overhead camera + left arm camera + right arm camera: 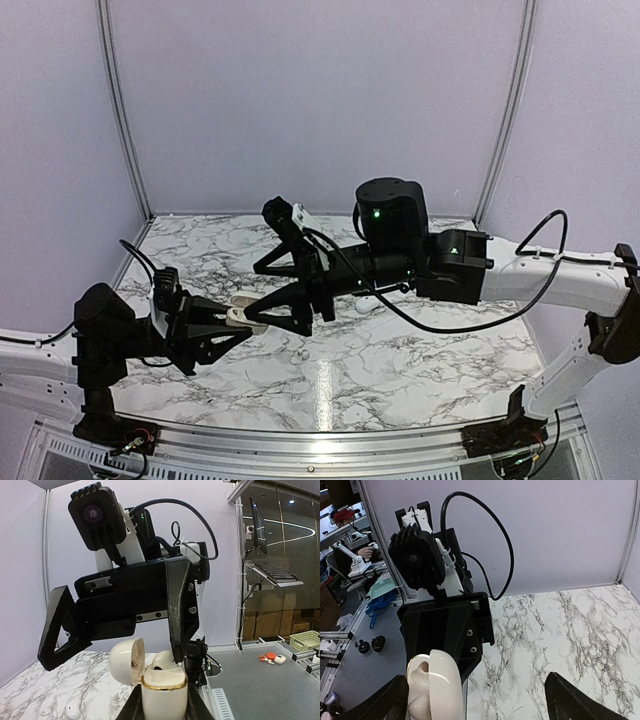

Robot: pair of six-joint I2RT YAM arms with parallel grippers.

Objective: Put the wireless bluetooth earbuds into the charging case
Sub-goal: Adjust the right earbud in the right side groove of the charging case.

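The charging case (165,692) is glossy white with a gold rim. It stands upright with its lid (126,660) swung open to the left. My left gripper (165,702) is shut on the case body and holds it above the marble table (400,350). One white earbud (167,660) sits in the case's top. One finger (179,620) of my right gripper (260,295) is close to that earbud. The right gripper is open wide (475,690), with the case (432,685) beside its left finger. A second earbud (73,711) lies on the marble.
The right arm (400,260) reaches across the middle of the table toward the left arm (110,335). Grey walls close in the back and sides. Beyond the table edge, a metal bench (260,680) holds small parts and a green basket (305,641).
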